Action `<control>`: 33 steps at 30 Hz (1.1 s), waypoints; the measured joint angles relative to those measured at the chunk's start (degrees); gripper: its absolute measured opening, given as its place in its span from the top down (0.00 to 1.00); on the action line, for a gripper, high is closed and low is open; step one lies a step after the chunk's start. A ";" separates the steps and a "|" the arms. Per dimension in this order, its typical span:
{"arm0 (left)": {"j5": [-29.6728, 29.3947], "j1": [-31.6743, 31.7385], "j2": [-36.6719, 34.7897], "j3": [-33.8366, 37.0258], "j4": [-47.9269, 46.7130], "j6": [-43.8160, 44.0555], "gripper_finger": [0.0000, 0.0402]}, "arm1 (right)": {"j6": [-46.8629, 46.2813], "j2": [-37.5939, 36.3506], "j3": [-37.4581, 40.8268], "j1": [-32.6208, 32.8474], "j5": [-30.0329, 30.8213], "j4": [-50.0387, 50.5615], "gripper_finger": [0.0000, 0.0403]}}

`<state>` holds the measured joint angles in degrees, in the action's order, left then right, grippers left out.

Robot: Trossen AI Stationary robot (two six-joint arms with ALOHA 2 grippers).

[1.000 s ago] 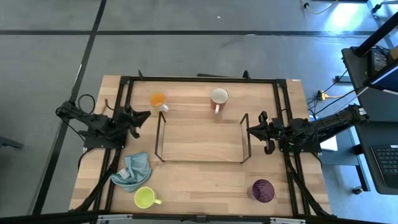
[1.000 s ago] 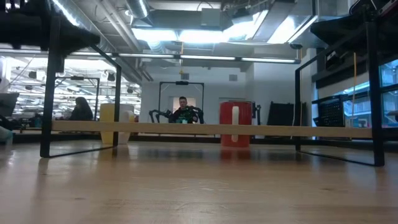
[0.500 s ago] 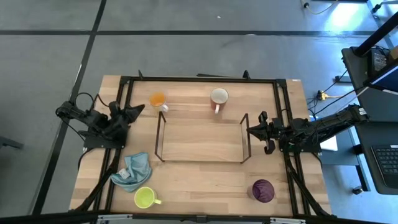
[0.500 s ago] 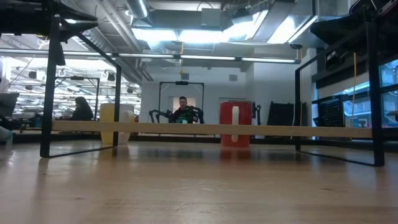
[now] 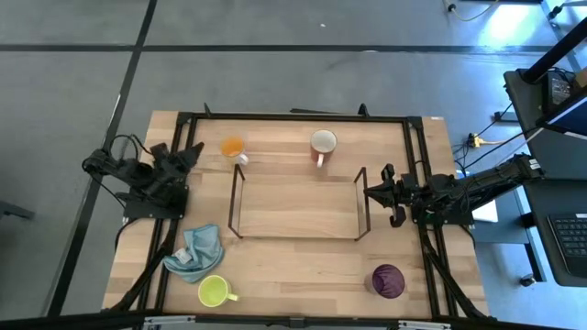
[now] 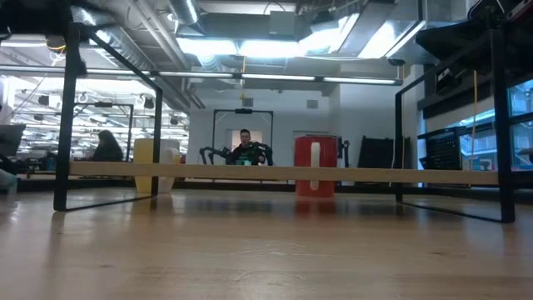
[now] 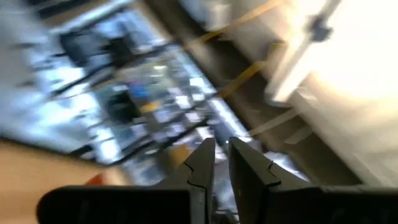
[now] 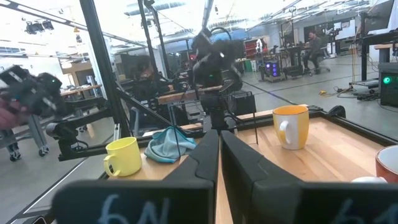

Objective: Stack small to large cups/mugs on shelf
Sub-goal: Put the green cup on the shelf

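Nothing's on the thin black wire shelf (image 5: 295, 203) yet; left gripper (image 5: 192, 150), fingers slightly open and empty, sits near the small orange mug (image 5: 233, 147) — next, open wider and reach.

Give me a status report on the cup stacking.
Left gripper slightly open, empty, near the orange mug. Right gripper shut, empty, beside the shelf. Shelf bare; all four cups on the table. Blue cloth lies by the yellow-green mug.
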<state>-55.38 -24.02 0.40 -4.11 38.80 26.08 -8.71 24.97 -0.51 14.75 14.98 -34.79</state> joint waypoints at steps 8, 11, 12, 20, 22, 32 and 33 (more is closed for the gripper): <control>13.10 -1.97 4.99 -30.21 -40.42 -11.21 0.90 | 0.05 0.00 0.00 0.00 0.00 0.00 0.95; 14.64 -3.20 14.56 -42.77 -64.44 -2.20 0.90 | 0.00 0.01 0.00 0.00 0.00 0.00 0.95; 16.75 -3.51 18.67 -46.29 -70.45 0.77 0.90 | 0.05 0.00 0.00 0.00 0.00 0.00 0.95; 38.13 -5.61 48.93 -65.94 -111.94 12.88 0.90 | 0.00 0.02 0.00 0.00 0.00 -0.02 0.95; 42.38 -7.46 54.93 -67.81 -120.31 13.88 0.90 | 0.07 0.01 0.00 0.02 0.00 0.00 0.95; 42.78 -22.45 66.30 -70.15 -109.40 20.87 0.90 | 0.04 0.00 0.00 0.00 0.00 0.00 0.95; 42.75 -23.74 67.66 -70.15 -108.54 22.22 0.90 | 0.00 0.01 0.00 0.00 0.00 0.00 0.95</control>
<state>-12.63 -47.76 68.07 -74.26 -69.75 48.31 -8.71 24.99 -0.51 14.75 14.98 -34.79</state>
